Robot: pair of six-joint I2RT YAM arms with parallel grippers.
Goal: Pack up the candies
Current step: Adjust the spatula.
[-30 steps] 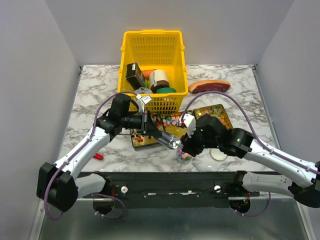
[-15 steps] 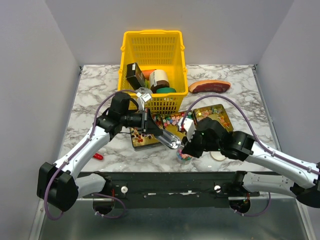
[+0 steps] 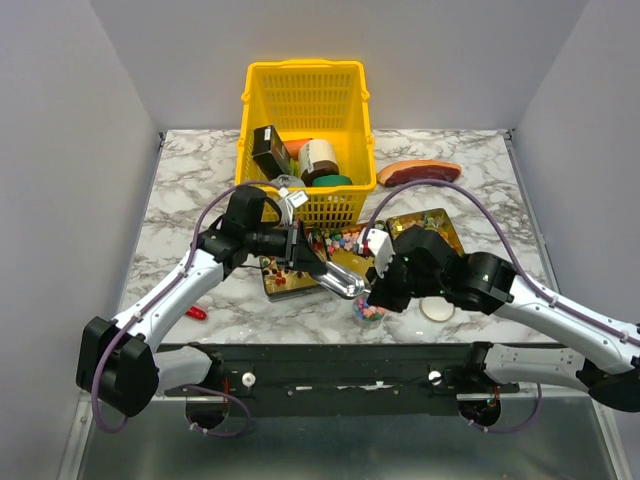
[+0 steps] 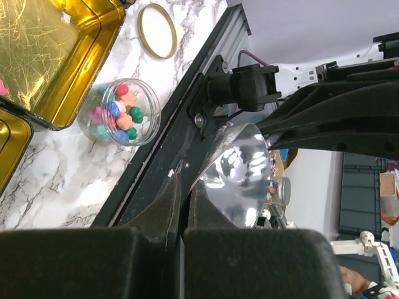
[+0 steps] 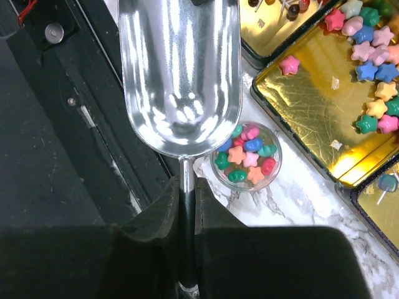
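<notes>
Small star-shaped candies, pink, blue, green and yellow, lie in gold trays (image 3: 432, 228); they also show in the right wrist view (image 5: 368, 37). More fill a small clear jar (image 3: 368, 312), (image 5: 248, 156), (image 4: 118, 112) near the front edge. An empty silver scoop (image 3: 335, 278), (image 5: 181, 68) hangs between both grippers, beside and above the jar. My right gripper (image 3: 380, 292), (image 5: 187, 180) is shut on its handle. My left gripper (image 3: 296, 256), (image 4: 185, 187) is shut on the scoop's front rim (image 4: 240, 177). A lollipop (image 5: 386, 184) lies in a second tray.
A yellow basket (image 3: 305, 70) with grocery packages and cans stands at the back. A reddish meat slab (image 3: 418, 172) lies at the back right. The jar's round lid (image 3: 437, 310), (image 4: 156, 30) lies right of the jar. A small red object (image 3: 196, 312) lies front left. A black rail (image 3: 330, 360) runs along the near edge.
Both arms shifted only slightly, the right gripper rising. The scoop stays held between both grippers above the trays and jar.
</notes>
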